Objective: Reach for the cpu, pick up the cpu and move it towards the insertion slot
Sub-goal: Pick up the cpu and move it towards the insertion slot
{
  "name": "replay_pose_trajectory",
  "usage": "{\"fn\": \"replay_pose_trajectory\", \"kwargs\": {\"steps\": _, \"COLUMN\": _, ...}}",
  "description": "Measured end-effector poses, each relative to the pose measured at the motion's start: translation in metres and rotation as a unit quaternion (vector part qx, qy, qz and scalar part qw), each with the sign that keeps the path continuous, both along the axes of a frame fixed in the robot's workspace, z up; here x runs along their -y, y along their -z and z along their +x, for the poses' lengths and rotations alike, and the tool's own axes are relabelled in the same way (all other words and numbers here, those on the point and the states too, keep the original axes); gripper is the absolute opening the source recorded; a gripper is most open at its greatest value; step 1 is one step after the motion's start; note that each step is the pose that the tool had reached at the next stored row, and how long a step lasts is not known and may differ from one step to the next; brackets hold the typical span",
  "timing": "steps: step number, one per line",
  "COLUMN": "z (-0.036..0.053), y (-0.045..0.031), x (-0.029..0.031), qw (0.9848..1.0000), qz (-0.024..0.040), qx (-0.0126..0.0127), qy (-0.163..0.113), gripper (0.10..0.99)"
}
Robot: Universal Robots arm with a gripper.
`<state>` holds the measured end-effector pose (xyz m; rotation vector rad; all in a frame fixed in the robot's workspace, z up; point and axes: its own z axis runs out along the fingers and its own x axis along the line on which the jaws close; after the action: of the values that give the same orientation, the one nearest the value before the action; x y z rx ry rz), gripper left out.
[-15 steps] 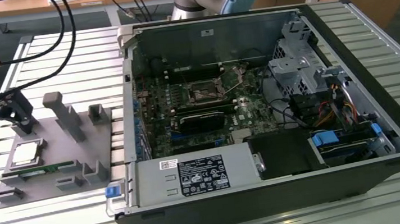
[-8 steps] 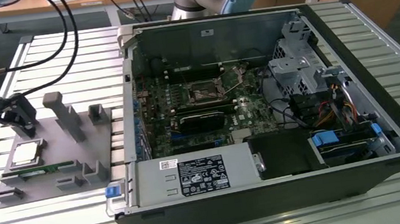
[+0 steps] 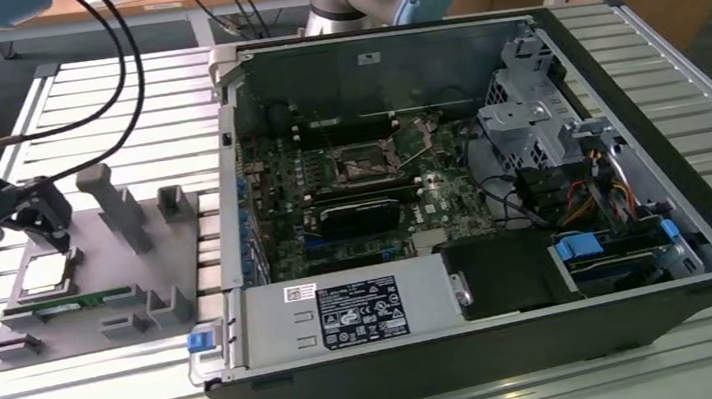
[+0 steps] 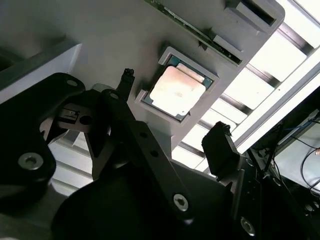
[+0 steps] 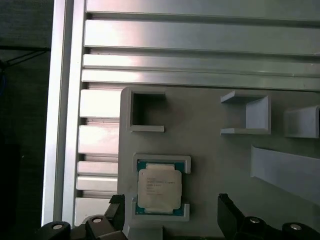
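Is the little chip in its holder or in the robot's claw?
In its holder: the cpu lies flat inside it, gripper open around it.

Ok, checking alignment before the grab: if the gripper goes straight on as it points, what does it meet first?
Most likely the cpu, seated in its pocket on the grey tray; the gripper has its open jaws either side of it in both wrist views. Depth is unclear.
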<state>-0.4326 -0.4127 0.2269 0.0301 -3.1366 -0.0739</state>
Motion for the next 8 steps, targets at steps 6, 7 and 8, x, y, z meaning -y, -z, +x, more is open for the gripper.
{"fn": "replay_pose_trajectory", "kwargs": {"steps": 6, "z": -0.0001, "y": 0.0109, "x": 0.0026, "qw": 1.0, "qz": 0.0, "qx": 0.0, "qy": 0.0, "gripper": 0.824}}
{"fn": "replay_pose_trajectory", "kwargs": {"steps": 7, "z": -0.0002, "y": 0.0127, "x": 0.003, "qw": 1.0, "qz": -0.0001, "qx": -0.0001, "qy": 0.0, "gripper": 0.824}}
{"fn": "replay_pose_trajectory", "kwargs": {"steps": 8, "z": -0.0004, "y": 0.0145, "x": 0.0032, "qw": 1.0, "qz": 0.0, "qx": 0.0, "qy": 0.0, "gripper": 0.824}}
